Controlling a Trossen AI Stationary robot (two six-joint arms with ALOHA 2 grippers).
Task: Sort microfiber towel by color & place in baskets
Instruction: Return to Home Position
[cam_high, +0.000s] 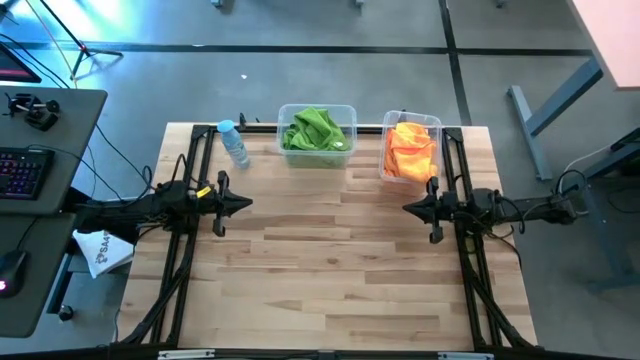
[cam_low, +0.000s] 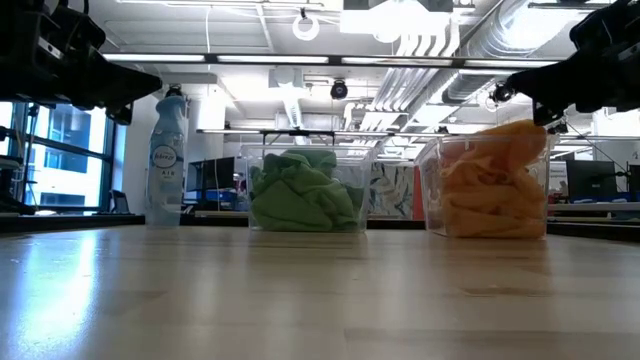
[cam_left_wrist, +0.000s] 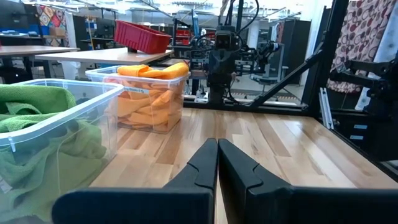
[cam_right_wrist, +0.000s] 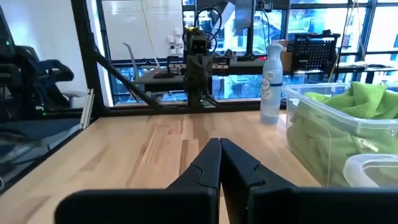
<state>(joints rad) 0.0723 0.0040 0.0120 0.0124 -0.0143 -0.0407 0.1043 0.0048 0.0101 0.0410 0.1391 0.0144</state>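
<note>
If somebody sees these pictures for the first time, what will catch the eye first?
The bright towels stand out: green towels fill the wider clear tub at the far edge of the wooden table, and orange-yellow towels fill the narrower tub to its right. Nearer, the left pincer and the right pincer point at each other across the table, both shut and empty.

Wider basket (cam_left_wrist: 62, 116) cut off by frame edge in left wrist view; bottle (cam_high: 234, 145) label too small to read.
</note>
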